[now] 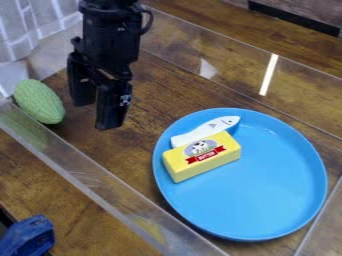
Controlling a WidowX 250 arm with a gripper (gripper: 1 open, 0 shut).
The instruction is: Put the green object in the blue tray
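The green object point(38, 100) is a small, rounded oval lump with a finely textured, knobbly skin, a mid green that looks slightly paler on top. It lies on the wooden bench point(160, 95), well to the left of the blue tray point(287, 205) and outside it, close to the left edge of the view. The end effector point(96, 106) hangs between the green object and the blue tray, nearer the green object and just to its right, pointing down with its dark fingers spread wide and nothing between them. Inside the blue tray, on its left part, rest a yellow block point(201, 156) with a red and white label and, just behind it, a small white object point(207, 128).
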